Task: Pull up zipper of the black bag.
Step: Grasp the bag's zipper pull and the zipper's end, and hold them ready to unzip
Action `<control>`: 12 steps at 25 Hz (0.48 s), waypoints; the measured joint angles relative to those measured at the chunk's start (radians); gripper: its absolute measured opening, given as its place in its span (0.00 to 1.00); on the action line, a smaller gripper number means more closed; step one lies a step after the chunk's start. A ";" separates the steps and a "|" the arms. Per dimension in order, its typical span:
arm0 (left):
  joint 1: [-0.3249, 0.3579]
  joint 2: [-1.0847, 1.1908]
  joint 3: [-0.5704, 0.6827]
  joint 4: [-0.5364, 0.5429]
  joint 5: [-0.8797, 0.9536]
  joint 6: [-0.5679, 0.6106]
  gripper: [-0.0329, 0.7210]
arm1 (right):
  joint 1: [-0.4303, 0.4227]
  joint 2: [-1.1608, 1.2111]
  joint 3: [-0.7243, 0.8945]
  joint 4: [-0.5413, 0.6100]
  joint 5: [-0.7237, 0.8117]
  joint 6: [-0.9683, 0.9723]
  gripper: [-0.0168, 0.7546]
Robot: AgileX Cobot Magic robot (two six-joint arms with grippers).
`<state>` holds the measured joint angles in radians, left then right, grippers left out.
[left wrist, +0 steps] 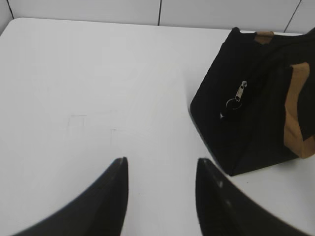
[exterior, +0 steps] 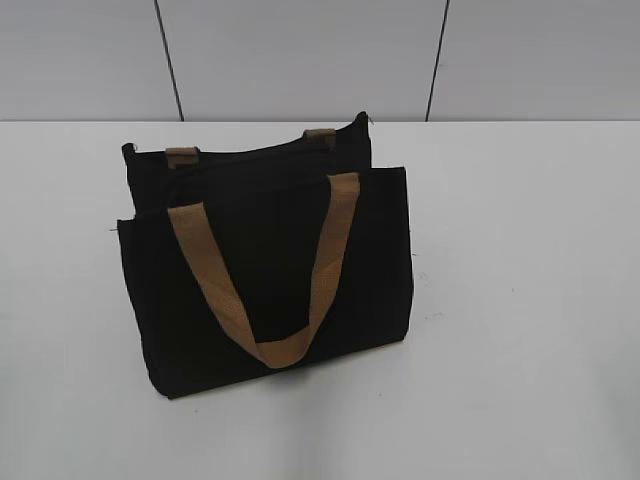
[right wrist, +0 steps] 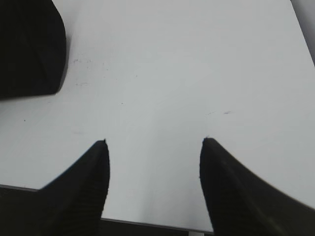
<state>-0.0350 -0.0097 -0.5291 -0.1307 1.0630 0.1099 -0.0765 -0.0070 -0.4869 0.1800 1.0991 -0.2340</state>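
The black bag (exterior: pixel 270 270) stands on the white table, with one tan handle (exterior: pixel 265 280) hanging down its front and the other showing at the back top edge. In the left wrist view the bag (left wrist: pixel 256 113) is at the right, and its zipper's silver pull tab (left wrist: pixel 240 91) hangs at the bag's end with a small ring below it. My left gripper (left wrist: pixel 161 164) is open and empty over bare table, left of the bag. My right gripper (right wrist: pixel 155 142) is open and empty near the table's front edge; a corner of the bag (right wrist: pixel 29 44) shows at upper left. Neither gripper shows in the exterior view.
The white table (exterior: pixel 530 300) stretches on both sides of the bag. A grey panelled wall (exterior: pixel 300 55) stands behind it. The table's front edge (right wrist: pixel 147 223) runs just under my right gripper.
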 joint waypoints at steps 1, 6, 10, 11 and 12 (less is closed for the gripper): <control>0.000 0.000 0.000 0.000 0.000 0.000 0.49 | 0.000 0.000 0.000 0.000 0.000 0.000 0.61; 0.000 0.000 0.000 0.000 0.000 0.000 0.49 | 0.000 0.000 0.000 0.000 0.000 0.000 0.61; 0.000 0.000 0.000 0.000 0.000 0.000 0.49 | 0.000 0.000 0.000 0.000 0.000 0.000 0.61; 0.000 0.000 0.000 0.000 0.000 0.000 0.49 | 0.000 0.000 0.000 0.000 0.000 0.000 0.61; 0.000 0.000 0.000 0.000 0.000 0.000 0.49 | 0.000 0.000 0.000 0.000 0.000 0.000 0.61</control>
<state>-0.0350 -0.0097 -0.5291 -0.1307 1.0630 0.1099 -0.0765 -0.0070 -0.4869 0.1805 1.0991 -0.2340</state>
